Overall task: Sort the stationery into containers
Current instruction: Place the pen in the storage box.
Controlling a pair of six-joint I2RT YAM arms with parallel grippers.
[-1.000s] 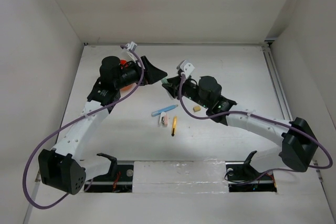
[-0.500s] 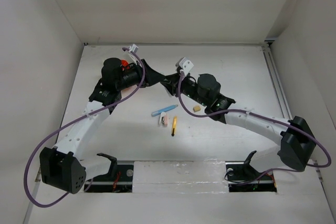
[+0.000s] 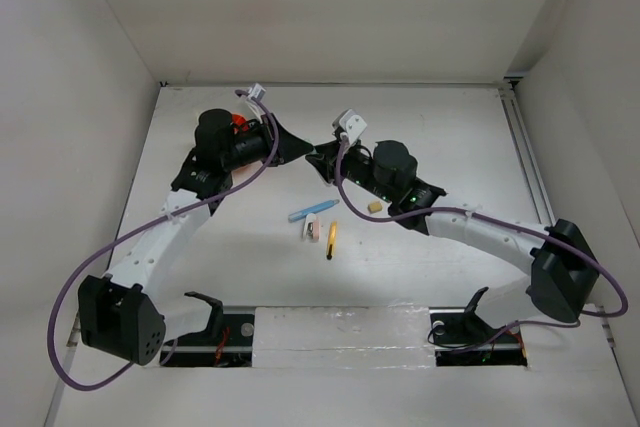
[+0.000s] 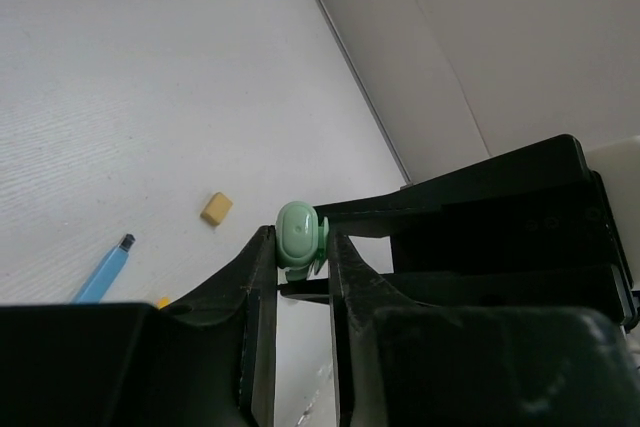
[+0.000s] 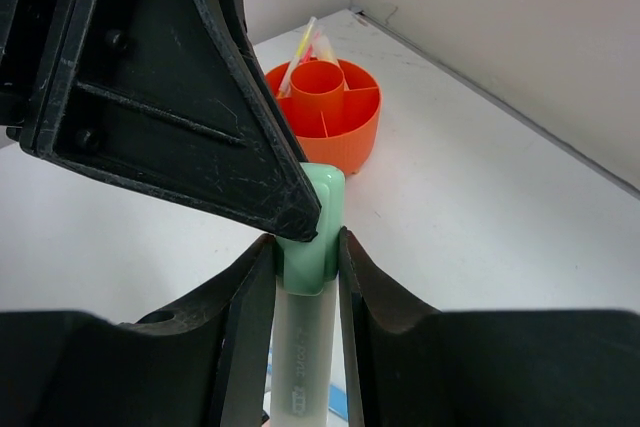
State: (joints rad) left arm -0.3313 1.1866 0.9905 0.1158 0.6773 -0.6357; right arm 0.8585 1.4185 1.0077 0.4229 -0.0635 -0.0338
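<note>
One pale green marker (image 5: 303,347): held off the worktop (image 3: 450,137), its barrel in the right claw (image 5: 305,252) and its cap in the left claw (image 4: 298,252).
Right claw: closed on the barrel just behind the cap, with the marker's long axis running down across its fingers.
Left claw: meets the marker side-on, fingers pressed to both sides of the cap. It looks to be gripping.
Container: one orange tub (image 5: 345,137), ahead of the right claw and back beside the left claw's wrist. I judge the left arm the nearer.
Already in it: what look like two thin pens (image 5: 303,52), pink and yellow, leaning in one compartment.
Loose below the claws: one blue pen (image 3: 312,211), one yellow pencil (image 3: 332,240), one tan eraser (image 3: 375,207) and one white-pink eraser (image 3: 311,230).
Coming move: probably a handover, in which the right claw must let go.
</note>
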